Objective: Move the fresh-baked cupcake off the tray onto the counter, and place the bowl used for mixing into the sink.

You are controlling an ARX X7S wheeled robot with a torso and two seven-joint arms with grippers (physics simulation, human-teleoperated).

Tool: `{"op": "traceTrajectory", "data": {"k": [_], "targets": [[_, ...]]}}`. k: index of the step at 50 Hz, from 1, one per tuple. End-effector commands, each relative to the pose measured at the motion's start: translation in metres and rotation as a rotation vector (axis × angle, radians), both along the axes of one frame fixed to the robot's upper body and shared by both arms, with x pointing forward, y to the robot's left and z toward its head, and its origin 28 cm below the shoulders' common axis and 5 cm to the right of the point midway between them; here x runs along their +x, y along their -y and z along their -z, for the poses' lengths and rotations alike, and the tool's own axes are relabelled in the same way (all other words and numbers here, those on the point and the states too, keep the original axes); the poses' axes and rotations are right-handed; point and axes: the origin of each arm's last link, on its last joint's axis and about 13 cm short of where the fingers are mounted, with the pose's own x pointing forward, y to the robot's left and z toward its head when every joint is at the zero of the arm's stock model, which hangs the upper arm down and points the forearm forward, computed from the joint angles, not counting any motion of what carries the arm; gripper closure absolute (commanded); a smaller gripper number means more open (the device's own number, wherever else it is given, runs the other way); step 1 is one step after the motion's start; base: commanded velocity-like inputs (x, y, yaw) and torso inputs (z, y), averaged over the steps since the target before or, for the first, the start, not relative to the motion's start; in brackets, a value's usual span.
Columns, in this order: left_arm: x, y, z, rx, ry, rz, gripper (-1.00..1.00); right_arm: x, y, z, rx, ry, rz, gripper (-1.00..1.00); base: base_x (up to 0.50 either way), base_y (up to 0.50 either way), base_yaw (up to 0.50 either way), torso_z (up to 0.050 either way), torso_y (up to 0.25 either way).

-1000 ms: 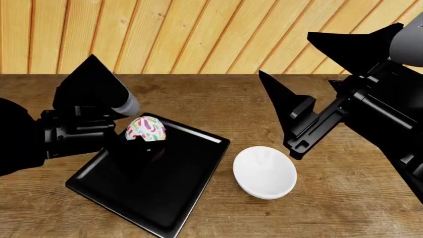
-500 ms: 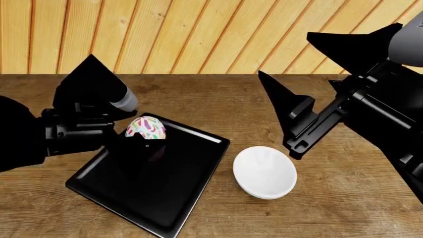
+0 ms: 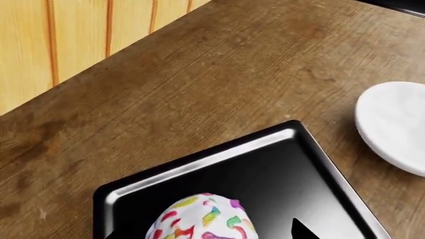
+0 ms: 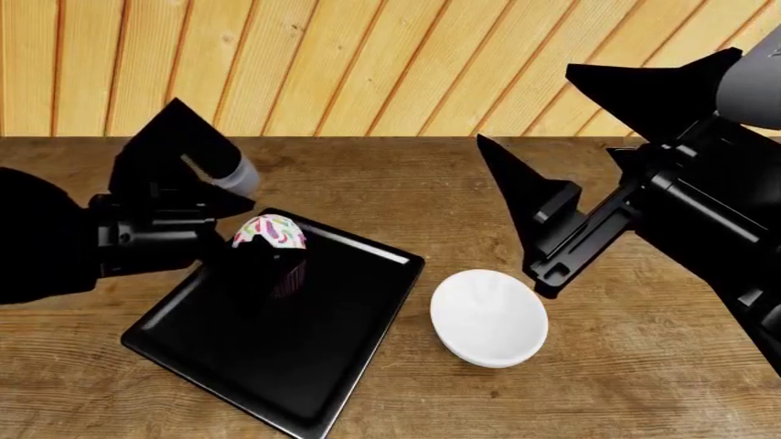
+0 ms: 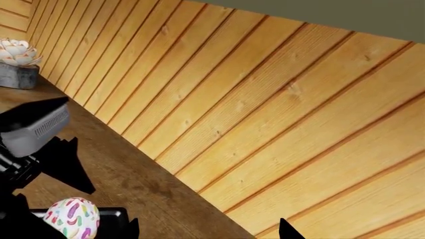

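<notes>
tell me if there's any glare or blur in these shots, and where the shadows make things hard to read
Left wrist view: sharp, with a bright streak of glare along the tray rim behind the cupcake. Head view: no blur; the tray's glossy black face swallows the cupcake's dark wrapper, and both black arms read as flat silhouettes. Right wrist view: crisp wood wall, evenly lit, no glare.
</notes>
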Motion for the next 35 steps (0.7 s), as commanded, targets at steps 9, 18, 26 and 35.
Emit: {"op": "traceTrajectory", "data": {"k": [9,18,26,35], "targets": [[0.008,0.002,0.002,0.011,-0.016,-0.001,-1.00,0.000,0.000,0.000,-0.002,-0.002,-0.001,-1.00,0.00,0.00,0.00,0.000,0.000],[0.015,0.001,0.007,0.018,-0.038,-0.016,-1.00,-0.001,0.000,-0.001,0.004,0.000,-0.003,-1.00,0.00,0.00,0.00,0.000,0.000],[0.019,0.002,0.009,0.024,-0.038,-0.019,-1.00,-0.001,0.000,-0.001,0.002,-0.001,0.002,-1.00,0.00,0.00,0.00,0.000,0.000],[0.019,0.002,0.009,0.034,-0.033,-0.019,-1.00,0.000,0.001,0.000,0.005,0.001,0.004,-1.00,0.00,0.00,0.00,0.000,0.000]]}}
